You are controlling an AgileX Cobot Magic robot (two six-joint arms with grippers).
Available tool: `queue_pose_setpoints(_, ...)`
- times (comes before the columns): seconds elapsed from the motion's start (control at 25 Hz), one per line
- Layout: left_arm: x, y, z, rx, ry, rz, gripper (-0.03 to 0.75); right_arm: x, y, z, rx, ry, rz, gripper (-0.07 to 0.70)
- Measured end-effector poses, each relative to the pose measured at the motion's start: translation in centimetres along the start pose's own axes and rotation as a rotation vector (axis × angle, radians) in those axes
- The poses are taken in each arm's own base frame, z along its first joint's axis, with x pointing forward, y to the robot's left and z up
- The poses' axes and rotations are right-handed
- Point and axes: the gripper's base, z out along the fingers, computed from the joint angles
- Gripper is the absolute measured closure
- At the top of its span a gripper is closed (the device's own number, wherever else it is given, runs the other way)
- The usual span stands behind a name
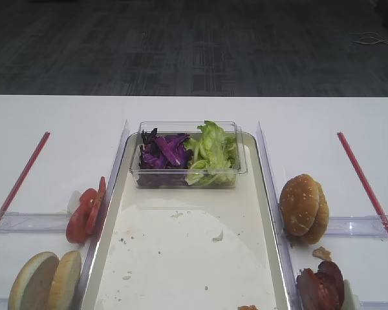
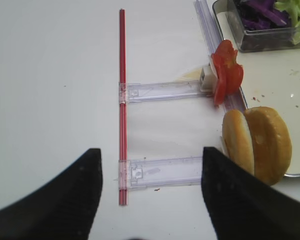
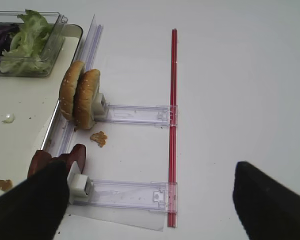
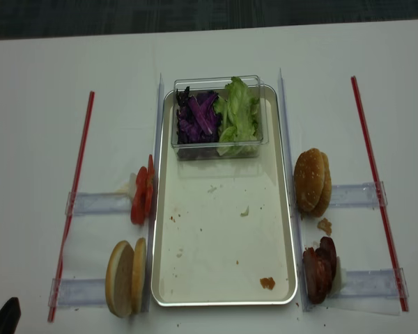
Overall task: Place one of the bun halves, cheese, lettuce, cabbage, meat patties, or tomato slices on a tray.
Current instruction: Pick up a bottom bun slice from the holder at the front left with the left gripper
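The cream tray lies in the middle, bare but for a box and crumbs. Left of it stand the pale bun halves on edge, with the tomato slices beyond them. On the tray's right side are the meat patties. Lettuce and cabbage fill a clear box. No cheese is in view. My left gripper hangs open over the table, left of the pale bun. My right gripper is open and empty, to the right of the patties.
A sesame-seeded bun stands right of the tray. The clear box sits on the tray's far end. Red strips and clear plastic holders flank the tray. A crumb lies by the sesame bun.
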Motion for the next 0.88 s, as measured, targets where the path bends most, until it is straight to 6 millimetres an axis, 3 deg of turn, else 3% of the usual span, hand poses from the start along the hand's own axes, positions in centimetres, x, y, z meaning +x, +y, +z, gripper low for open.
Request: queue_pose_setpoints(0.88, 0.00, 0.00, 0.00, 0.000, 0.000, 0.000, 0.306, 0.00, 0.00, 0.00, 0.000, 0.000, 0.000, -0.062)
